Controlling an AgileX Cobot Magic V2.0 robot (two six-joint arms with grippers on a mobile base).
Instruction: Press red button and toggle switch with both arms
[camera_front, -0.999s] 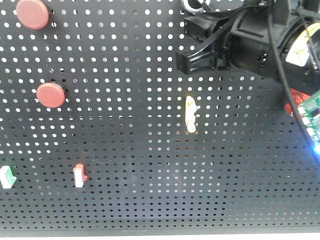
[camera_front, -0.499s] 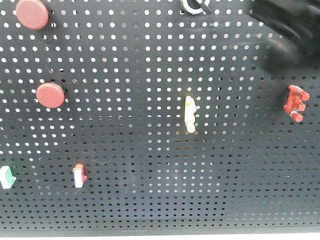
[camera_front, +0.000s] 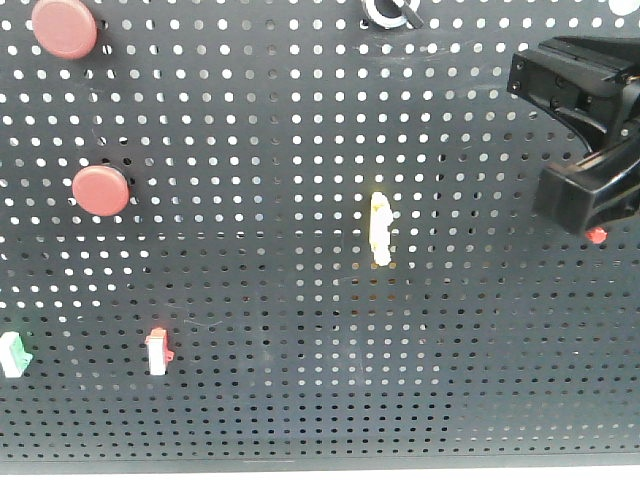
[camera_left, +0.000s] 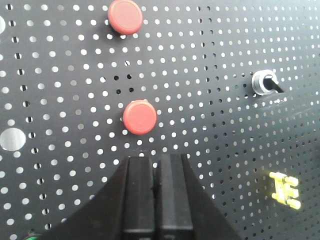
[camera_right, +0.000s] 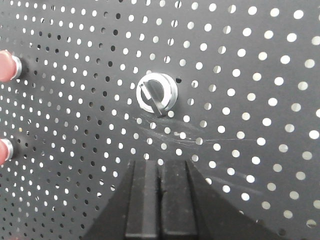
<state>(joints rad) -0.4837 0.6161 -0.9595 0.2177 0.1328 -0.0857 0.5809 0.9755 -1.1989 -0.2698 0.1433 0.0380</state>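
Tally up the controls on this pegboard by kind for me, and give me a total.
Round red buttons: 2
Lever switches: 4, namely the pale yellow lever, white lever with a red side, white and green lever, and the mostly hidden toggle switch
Rotary knob: 1
Total: 7

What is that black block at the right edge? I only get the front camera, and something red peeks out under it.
Observer: Likely the right gripper; its wrist camera shows its two fingers shut together, holding nothing.
Operator: Where is the other arm?
Observer: Out of your frame. The left gripper, also shut, sits just under the lower red button in its wrist view.
Operator: Is that ring at the top a button?
Observer: No, a silver rotary knob, with scratches on the board below it.
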